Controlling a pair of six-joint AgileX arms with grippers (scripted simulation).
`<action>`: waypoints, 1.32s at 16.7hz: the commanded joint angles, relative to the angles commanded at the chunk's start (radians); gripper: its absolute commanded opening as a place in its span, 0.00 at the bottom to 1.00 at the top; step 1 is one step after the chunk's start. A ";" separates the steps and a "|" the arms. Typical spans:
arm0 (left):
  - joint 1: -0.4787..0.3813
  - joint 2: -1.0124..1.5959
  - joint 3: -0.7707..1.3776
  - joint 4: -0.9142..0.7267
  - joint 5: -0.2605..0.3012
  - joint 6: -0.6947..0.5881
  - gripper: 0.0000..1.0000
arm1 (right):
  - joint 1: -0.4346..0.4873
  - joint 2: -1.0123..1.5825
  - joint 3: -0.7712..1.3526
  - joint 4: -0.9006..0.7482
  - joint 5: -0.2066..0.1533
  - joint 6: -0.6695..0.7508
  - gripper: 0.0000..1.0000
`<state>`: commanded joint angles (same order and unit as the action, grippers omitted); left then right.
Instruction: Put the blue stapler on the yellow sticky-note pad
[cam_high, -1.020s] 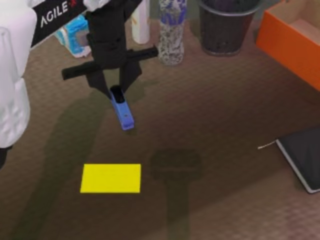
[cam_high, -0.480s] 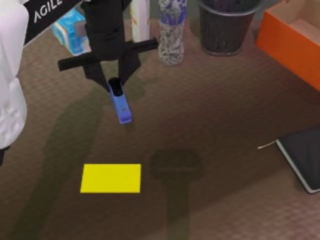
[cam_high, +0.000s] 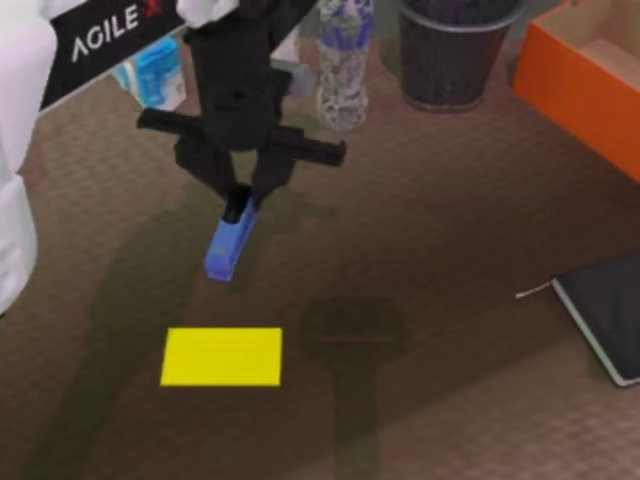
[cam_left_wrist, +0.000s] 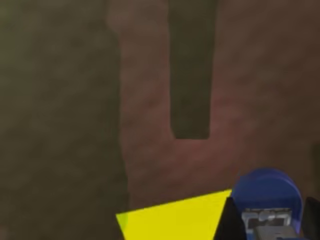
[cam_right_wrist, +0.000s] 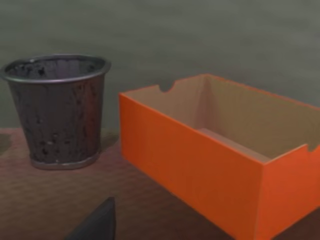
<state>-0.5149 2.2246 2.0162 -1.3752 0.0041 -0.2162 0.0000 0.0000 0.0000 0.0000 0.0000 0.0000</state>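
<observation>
The blue stapler (cam_high: 225, 245) hangs above the brown table with its black end up, clamped between the fingers of my left gripper (cam_high: 238, 200), which is shut on it. Its free end points toward the front left. The yellow sticky-note pad (cam_high: 222, 357) lies flat on the table, nearer the front edge than the stapler and apart from it. In the left wrist view the stapler's rounded blue end (cam_left_wrist: 267, 192) shows between the dark fingers, with a corner of the pad (cam_left_wrist: 175, 220) beside it. My right arm is parked outside the top view.
Along the back stand a light-blue packet (cam_high: 155, 75), a patterned bottle (cam_high: 343, 60) and a dark mesh bin (cam_high: 445, 55). An open orange box (cam_high: 590, 80) sits at the back right. A dark flat slab (cam_high: 610, 310) lies at the right edge.
My left gripper has turned at the wrist and shifted slightly forward. The stapler's free end has swung from pointing front right to front left, closer to the pad.
</observation>
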 joint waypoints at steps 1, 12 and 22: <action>-0.014 -0.019 -0.037 0.009 0.001 0.105 0.00 | 0.000 0.000 0.000 0.000 0.000 0.000 1.00; -0.151 -0.256 -0.401 0.133 0.004 1.059 0.00 | 0.000 0.000 0.000 0.000 0.000 0.000 1.00; -0.148 -0.280 -0.468 0.192 0.002 1.125 0.00 | 0.000 0.000 0.000 0.000 0.000 0.000 1.00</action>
<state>-0.6625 1.9442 1.5479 -1.1830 0.0058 0.9090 0.0000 0.0000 0.0000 0.0000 0.0000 0.0000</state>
